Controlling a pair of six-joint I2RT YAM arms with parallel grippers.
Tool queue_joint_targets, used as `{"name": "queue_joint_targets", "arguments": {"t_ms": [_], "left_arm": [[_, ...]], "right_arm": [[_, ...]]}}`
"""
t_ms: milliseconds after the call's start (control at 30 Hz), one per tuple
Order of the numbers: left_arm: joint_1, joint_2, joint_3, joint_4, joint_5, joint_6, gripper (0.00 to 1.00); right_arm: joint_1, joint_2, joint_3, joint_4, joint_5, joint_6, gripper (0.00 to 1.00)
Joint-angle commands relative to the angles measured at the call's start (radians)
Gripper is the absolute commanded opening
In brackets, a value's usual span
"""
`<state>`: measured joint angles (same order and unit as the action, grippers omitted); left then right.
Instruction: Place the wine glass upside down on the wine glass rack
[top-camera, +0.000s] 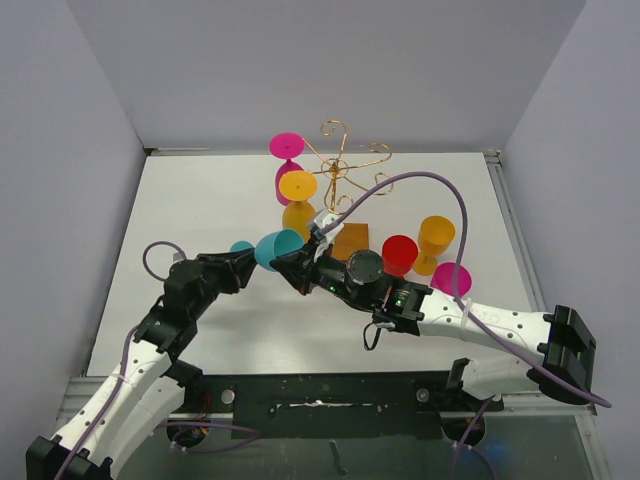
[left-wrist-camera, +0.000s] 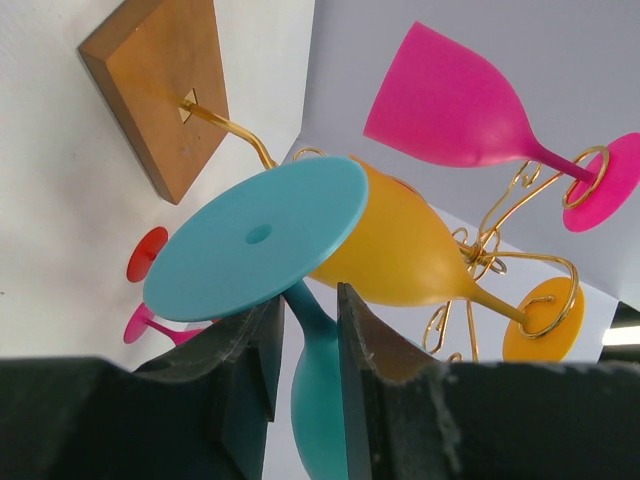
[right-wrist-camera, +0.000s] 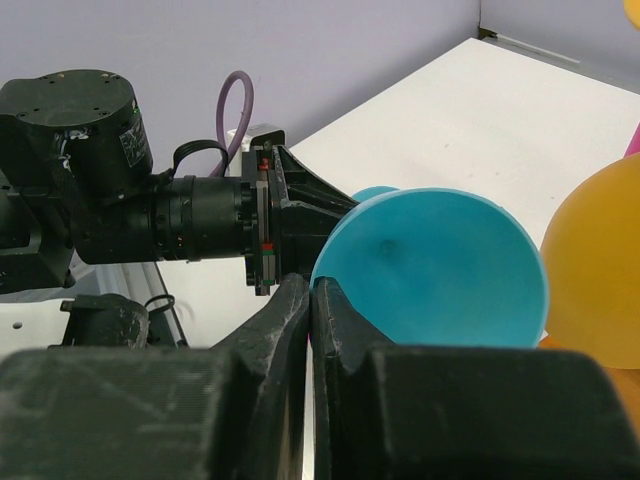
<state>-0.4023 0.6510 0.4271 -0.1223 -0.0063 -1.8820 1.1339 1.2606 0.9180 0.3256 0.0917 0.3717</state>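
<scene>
A teal wine glass (top-camera: 278, 248) is held level between both arms, just near-left of the wine glass rack (top-camera: 338, 165), whose wooden base (top-camera: 350, 240) lies behind my right wrist. My left gripper (top-camera: 250, 262) is closing on its stem (left-wrist-camera: 310, 310), under the round foot (left-wrist-camera: 260, 235). My right gripper (top-camera: 292, 262) is shut on the rim of the bowl (right-wrist-camera: 440, 265), fingertips (right-wrist-camera: 295, 295) pinching its near edge. A pink glass (left-wrist-camera: 460, 100) and a yellow glass (left-wrist-camera: 400, 250) hang upside down on the gold wire arms (left-wrist-camera: 500, 240).
A red glass (top-camera: 399, 252) and a yellow glass (top-camera: 435, 240) stand right of the rack base, with a pink glass (top-camera: 452, 278) by my right forearm. Grey walls close in the table at the back and on both sides.
</scene>
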Motion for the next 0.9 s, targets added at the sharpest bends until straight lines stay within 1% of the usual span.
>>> {"name": "queue_joint_targets", "arguments": {"t_ms": [0,100,267,333,567,667,800,867], "left_arm": [[0.014,-0.002,0.060,0.070,-0.024,0.004,0.22],[0.019,-0.002,0.064,0.081,-0.024,0.006,0.20],[0.037,-0.005,0.075,0.088,-0.020,0.013,0.04],[0.044,-0.007,0.074,0.095,-0.015,0.013,0.00],[0.058,0.004,0.097,0.120,-0.028,0.040,0.00],[0.062,0.013,0.116,0.131,-0.034,0.062,0.00],[0.075,0.025,0.128,0.147,-0.031,0.088,0.00],[0.081,0.031,0.130,0.150,-0.028,0.099,0.00]], "right_arm": [[0.009,0.005,-0.005,0.090,-0.045,0.019,0.00],[0.009,0.007,-0.009,0.091,-0.053,0.015,0.00],[0.009,0.001,-0.027,0.088,-0.071,-0.009,0.00],[0.008,-0.005,-0.038,0.086,-0.075,-0.017,0.00],[0.008,-0.024,-0.042,0.053,-0.044,-0.015,0.24],[0.009,-0.030,-0.034,0.044,-0.035,-0.008,0.29],[0.008,-0.033,-0.030,0.045,-0.025,0.013,0.31],[0.009,-0.037,-0.027,0.042,-0.022,0.022,0.34]]}}
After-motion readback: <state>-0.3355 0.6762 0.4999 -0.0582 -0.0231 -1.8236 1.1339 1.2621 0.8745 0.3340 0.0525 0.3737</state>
